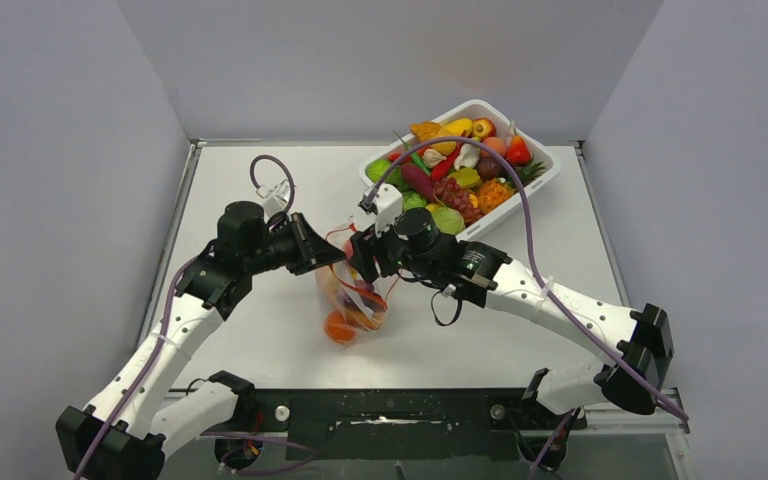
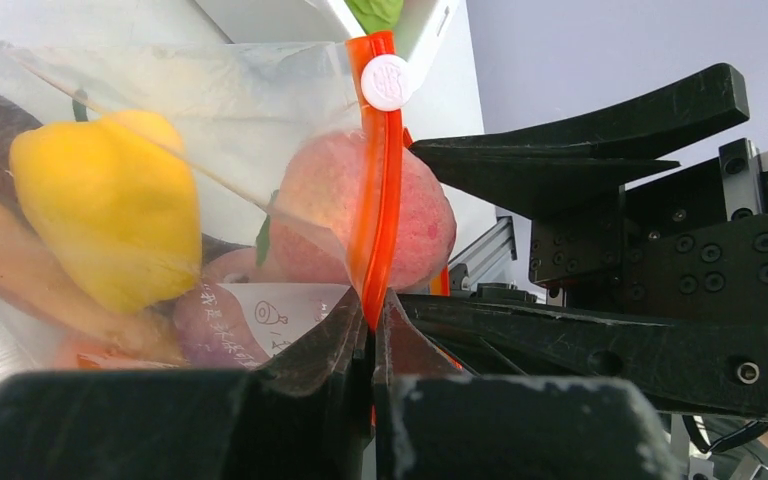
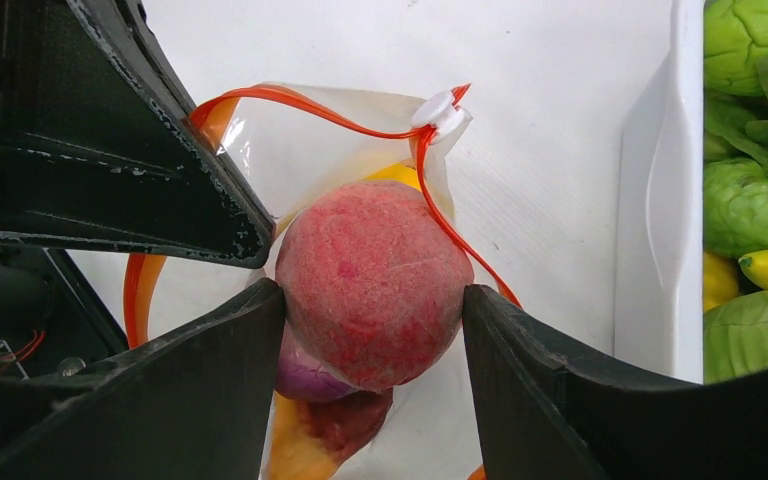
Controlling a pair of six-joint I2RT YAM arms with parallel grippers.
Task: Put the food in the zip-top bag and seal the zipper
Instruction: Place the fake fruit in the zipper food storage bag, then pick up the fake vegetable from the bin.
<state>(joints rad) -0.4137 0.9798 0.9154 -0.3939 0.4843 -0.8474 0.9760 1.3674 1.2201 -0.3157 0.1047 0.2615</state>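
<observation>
The left claw [image 2: 372, 330] is closed tight on the red-orange zipper strip [image 2: 385, 180], pinching it at the lower end of the bag's mouth, so that the strip runs straight up from the fingertips to a white slider [image 2: 388, 82] at the far end. The right claw [image 3: 370, 340] grips a pink-red round fruit [image 3: 360, 260], with a finger pressed against each side. The fruit sits in the mouth of the bag [image 3: 290, 140]. The strip loops open around it, one side arching away to the left and the other running down close along the fruit's right flank. There is little slack between fruit and strip on that side.

Both claws crowd the same opening. In the left wrist view the right claw's black fingers [image 2: 600, 130] stand just beside the strip.

Through the clear film, a yellow pepper [image 2: 110, 220] and purple and orange pieces lie below the fruit. From above, an orange ball [image 1: 338, 327] rests in the bag's bottom, towards the near edge of the bench [image 1: 260, 340].

A white tub [image 1: 545, 170] heaped with more toy food stands at the far right, and its wall is near the bag's right side. The bench lies bare to the left of the bag and in front of it. Grey walls [image 1: 70, 150] close in the left, right and far sides.
</observation>
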